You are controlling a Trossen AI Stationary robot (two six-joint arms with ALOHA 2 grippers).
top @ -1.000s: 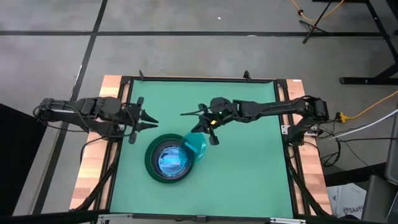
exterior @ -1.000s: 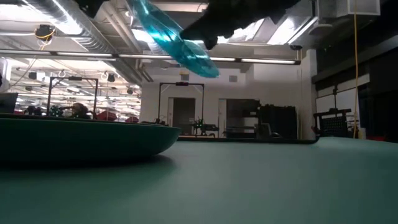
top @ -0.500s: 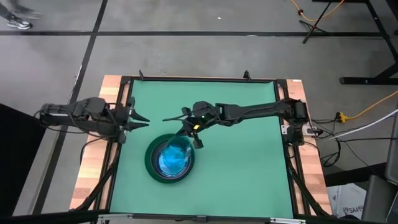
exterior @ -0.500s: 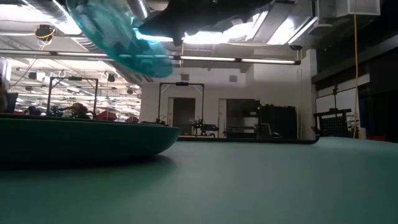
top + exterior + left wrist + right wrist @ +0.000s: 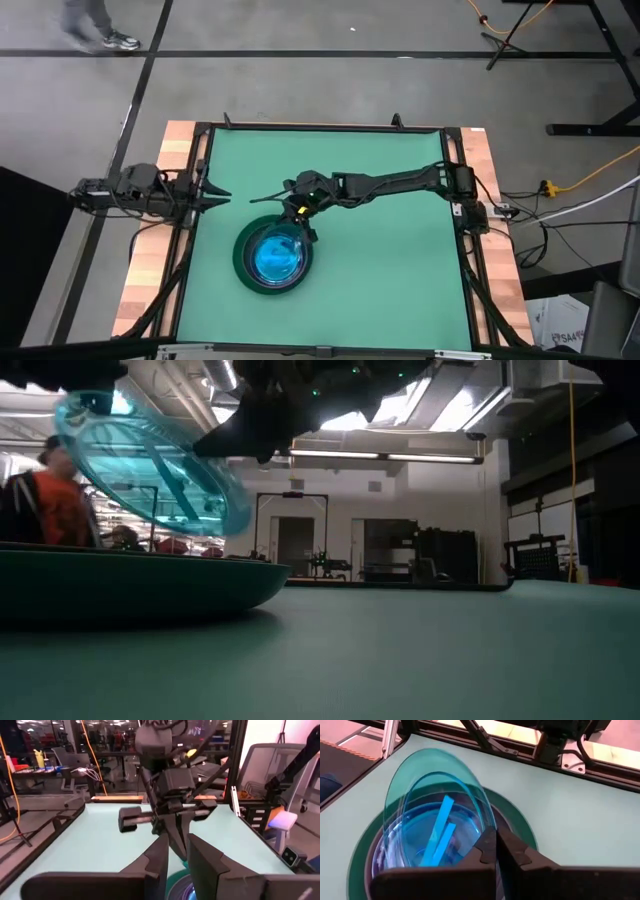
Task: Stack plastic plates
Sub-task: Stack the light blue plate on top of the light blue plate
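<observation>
A translucent cyan plate (image 5: pixel 437 795) hangs tilted over the stack, held by my right gripper (image 5: pixel 501 851), which is shut on its rim. In the low view the cyan plate (image 5: pixel 150 460) hovers above the large dark green plate (image 5: pixel 130 575). From above, the stack (image 5: pixel 273 255) shows a dark green outer ring (image 5: pixel 242 268) resting flat on the mat, with blue-looking smaller plates nested inside. My right gripper (image 5: pixel 297 215) is over the stack's far right rim. My left gripper (image 5: pixel 218 191) waits near the table's left edge, fingers slightly open (image 5: pixel 177 862). My right gripper pinches the cyan plate's rim (image 5: pixel 489 826) between its two fingers (image 5: pixel 487 847). The fingers come slanting down from the table's far right side. The plate is tilted, its free side raised toward the table's left; whether its lower part touches the stack cannot be told.
Green mat (image 5: pixel 390 280) lies open to the right of and nearer than the stack. A black frame (image 5: pixel 320 127) and wooden side strips (image 5: pixel 150 270) border the table. A person in orange (image 5: pixel 55 500) stands in the room beyond the table.
My right gripper carried the cyan plate toward the table's left edge, from beside the stack's right rim to over the stack, and lowered it. The plate stayed tilted. My left gripper drew back toward the table's left edge.
</observation>
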